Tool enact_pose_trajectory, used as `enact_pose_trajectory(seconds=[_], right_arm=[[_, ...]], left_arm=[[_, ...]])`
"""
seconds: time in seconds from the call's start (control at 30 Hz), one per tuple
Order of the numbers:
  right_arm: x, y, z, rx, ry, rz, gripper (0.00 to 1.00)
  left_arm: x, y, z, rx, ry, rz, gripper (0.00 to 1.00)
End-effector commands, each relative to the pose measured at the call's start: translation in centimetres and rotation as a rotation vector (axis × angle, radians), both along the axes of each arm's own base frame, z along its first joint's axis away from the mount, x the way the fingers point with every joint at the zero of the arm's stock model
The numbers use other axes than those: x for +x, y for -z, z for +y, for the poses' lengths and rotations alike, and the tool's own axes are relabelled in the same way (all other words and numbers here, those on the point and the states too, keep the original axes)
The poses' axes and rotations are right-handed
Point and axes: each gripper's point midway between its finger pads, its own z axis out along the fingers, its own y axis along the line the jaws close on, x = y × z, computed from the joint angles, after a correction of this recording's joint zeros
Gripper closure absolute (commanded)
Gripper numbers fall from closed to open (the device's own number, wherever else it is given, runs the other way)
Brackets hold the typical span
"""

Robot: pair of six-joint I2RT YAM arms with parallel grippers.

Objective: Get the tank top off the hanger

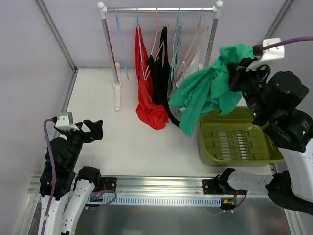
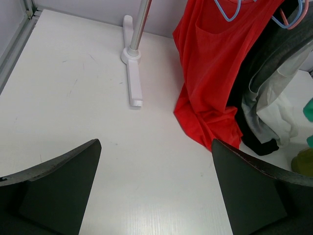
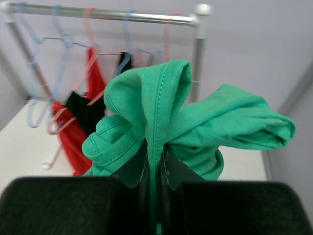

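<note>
Top view, left to right. The left gripper point(image 1: 93, 128) is held well above the white table point(image 1: 122, 147) near its left edge, jaws released and spread wide. In the left wrist view its two dark fingers point(image 2: 54, 188) frame bare tabletop and grasp nothing.

The clothes rack point(image 1: 159, 9) stands at the far edge. An empty blue hanger point(image 1: 121, 44) hangs near its left post. Next come a red tank top point(image 1: 146, 95), a black tank top point(image 1: 161, 73) and pale grey garments point(image 1: 176, 63), all on hangers. The red hem pools on the table. Pink hangers point(image 1: 194, 43) occupy the rail's right end.

The green tank top point(image 1: 208, 88) is bunched and raised beside the rack's right post, and its lower folds hang over the left rim of the olive basket point(image 1: 234, 147). Whether it touches a hanger cannot be told.

The right gripper point(image 1: 238, 69) is clenched on the green tank top. In the right wrist view the fabric point(image 3: 186, 122) rises from between the closed fingers point(image 3: 58, 205).
</note>
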Motion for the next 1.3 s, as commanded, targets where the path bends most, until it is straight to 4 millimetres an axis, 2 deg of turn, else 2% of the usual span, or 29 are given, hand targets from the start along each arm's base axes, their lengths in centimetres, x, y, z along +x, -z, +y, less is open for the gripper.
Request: enact_pose_trajectory(seconds=[0.0,0.13,0.17,0.2,0.27,0.33,0.4,0.47,0.6,0.63,0.7,0.73,0.83,0.87,0.97,1.03,1.27], right_arm=[[-1.0,-1.0,-6.6,-0.009,0.219,-0.027,1.00],[-2.5,1.2,-10.4,0.015,0.349,-0.003,1.00],[-3.5,1.5,-11.7,0.035,0.375,-0.011,1.00],[-3.2,3.1,-11.9,0.024,0.400,0.015,1.00],[-3.6,4.7,-13.3,0.021,0.472,0.035,1.00],[-3.7,7.2,-13.8,0.015,0.503,0.067,1.00],[-3.9,8.8,-14.7,0.014,0.543,0.085,1.00],[-4.4,8.9,-15.5,0.044,0.572,0.078,1.00],[-5.9,6.4,-17.0,0.083,0.597,0.025,1.00],[-6.5,4.7,-17.5,0.095,0.598,-0.004,1.00],[-7.1,3.1,-18.2,0.097,0.613,-0.028,1.00],[-7.6,1.3,-18.7,0.115,0.623,-0.053,1.00],[-8.6,-1.0,-19.9,0.109,0.653,-0.088,1.00],[-9.1,-2.5,-20.3,0.112,0.657,-0.111,1.00],[-9.2,-4.4,-20.5,0.089,0.656,-0.126,1.00],[-9.0,-4.4,-20.4,0.073,0.649,-0.110,1.00],[-8.1,-2.5,-19.6,0.037,0.643,-0.070,1.00]], left_arm=[[0.1,-0.6,0.1,0.023,0.004,-0.031,0.01],[0.1,-0.6,0.1,0.021,0.003,-0.034,0.01],[0.0,-0.6,0.1,0.020,0.005,-0.034,0.01],[0.0,-0.6,0.0,0.020,0.006,-0.036,0.01],[0.0,-0.6,-0.1,0.018,0.011,-0.036,0.01],[0.0,-0.7,-0.1,0.016,0.015,-0.039,0.01],[-0.1,-0.8,-0.2,0.015,0.021,-0.039,0.01],[0.0,-0.7,-0.2,0.015,0.021,-0.036,0.01],[0.1,-0.6,-0.5,0.015,0.035,-0.029,0.01],[0.0,-0.6,-0.5,0.013,0.035,-0.031,0.01],[0.0,-0.6,-0.5,0.013,0.035,-0.032,0.01],[0.0,-0.7,-0.4,0.013,0.032,-0.034,0.01],[0.0,-0.6,-0.4,0.012,0.030,-0.035,0.01],[0.0,-0.6,-0.4,0.012,0.030,-0.032,0.01],[0.0,-0.5,-0.5,0.012,0.033,-0.029,0.01],[0.1,-0.5,-0.5,0.012,0.033,-0.029,0.01],[0.0,-0.6,-0.5,0.010,0.035,-0.032,0.01]])
